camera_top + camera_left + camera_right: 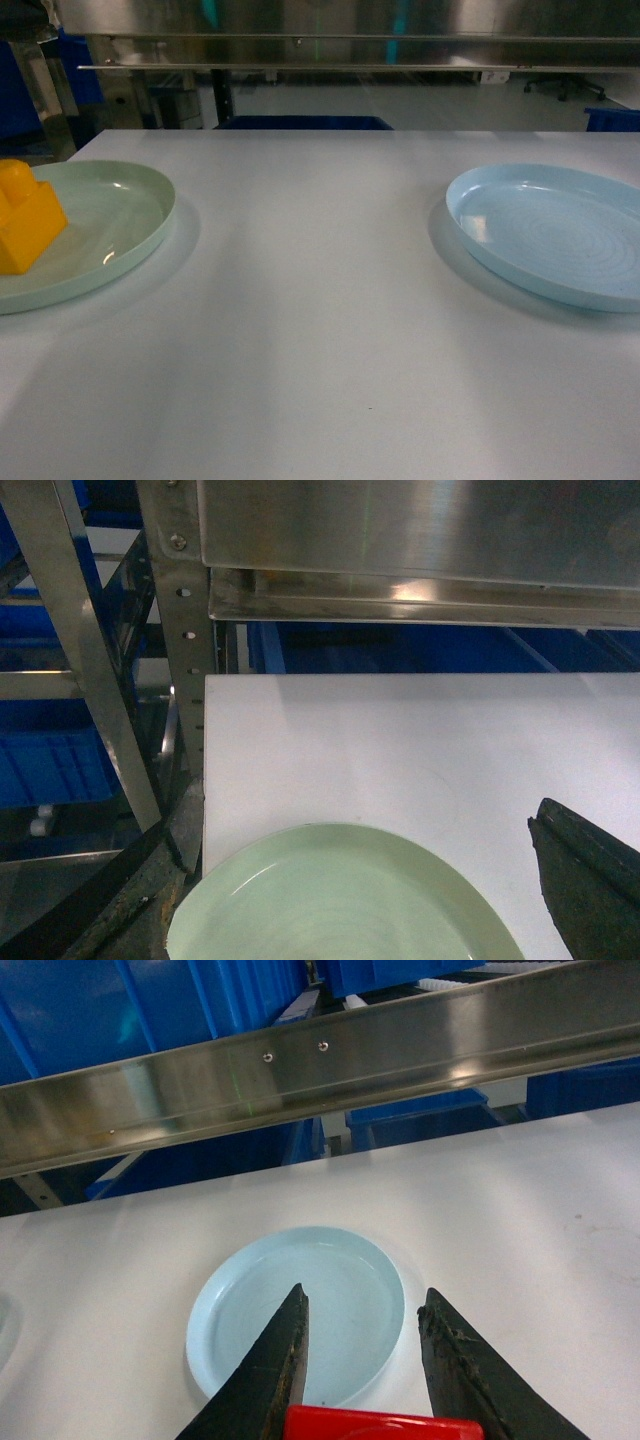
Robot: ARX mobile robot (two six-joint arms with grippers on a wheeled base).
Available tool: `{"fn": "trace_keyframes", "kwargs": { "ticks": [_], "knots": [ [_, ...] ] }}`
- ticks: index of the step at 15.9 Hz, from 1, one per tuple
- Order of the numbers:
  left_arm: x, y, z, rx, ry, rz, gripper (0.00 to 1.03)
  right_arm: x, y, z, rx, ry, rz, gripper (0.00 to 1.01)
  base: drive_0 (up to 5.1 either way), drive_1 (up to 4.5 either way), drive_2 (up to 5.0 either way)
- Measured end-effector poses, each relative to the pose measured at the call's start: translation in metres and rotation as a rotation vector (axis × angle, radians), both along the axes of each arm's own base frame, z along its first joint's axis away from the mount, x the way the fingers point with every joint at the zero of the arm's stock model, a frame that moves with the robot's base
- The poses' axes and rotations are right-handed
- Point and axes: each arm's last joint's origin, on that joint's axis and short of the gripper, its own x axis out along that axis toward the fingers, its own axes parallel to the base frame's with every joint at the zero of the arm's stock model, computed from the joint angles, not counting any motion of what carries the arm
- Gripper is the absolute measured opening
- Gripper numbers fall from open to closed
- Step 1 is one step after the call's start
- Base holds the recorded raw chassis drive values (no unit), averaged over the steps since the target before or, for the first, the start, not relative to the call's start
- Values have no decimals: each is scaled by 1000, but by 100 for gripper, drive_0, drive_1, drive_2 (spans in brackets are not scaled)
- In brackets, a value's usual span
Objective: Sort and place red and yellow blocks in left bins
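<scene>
Yellow block (pixel 28 222): it sits in the green plate, at the left edge of the head view. Its round stud points up.
Red block (pixel 383 1424): it is between the two fingers of the right end effector, at the bottom of the right wrist view. Only its top edge shows.
Right end effector (pixel 365 1345): it is grasping the red block. Its dark fingers are on both sides of the block. It is up above the blue plate.
Left end effector (pixel 590 880): two dark fingers show, at the bottom left and bottom right of the left wrist view. It is released. It is up above the green plate.
Green plate (pixel 120 215): it is on the left side of the tabletop, near the left edge.
Blue plate (pixel 550 230): it is on the right side of the tabletop, well apart from the green plate. In the head view nothing lies in it.
Tabletop (pixel 320 330): it is white and flat. Both plates rest on it.
Metal rack (pixel 100 660): it stands behind the tabletop, shiny and grey.
Blue bins (pixel 130 1010): they are behind the metal rack.
</scene>
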Motion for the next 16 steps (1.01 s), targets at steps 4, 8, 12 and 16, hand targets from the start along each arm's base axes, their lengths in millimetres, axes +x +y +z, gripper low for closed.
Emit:
{"fn": "trace_keyframes", "kwargs": {
  "ticks": [4,8,12,16],
  "knots": [
    [0,0,0,0,0,-1,98,-13,1,-28,-17,84,48,28,0,0,0],
    [0,0,0,0,0,-1,98,-16,1,-28,-101,44,41,28,0,0,0],
    [0,0,0,0,0,-1,98,-14,-2,-29,-200,1,-36,28,0,0,0],
    [0,0,0,0,0,-1,98,-16,-2,-32,-220,-50,-44,28,0,0,0]
  ]
}}
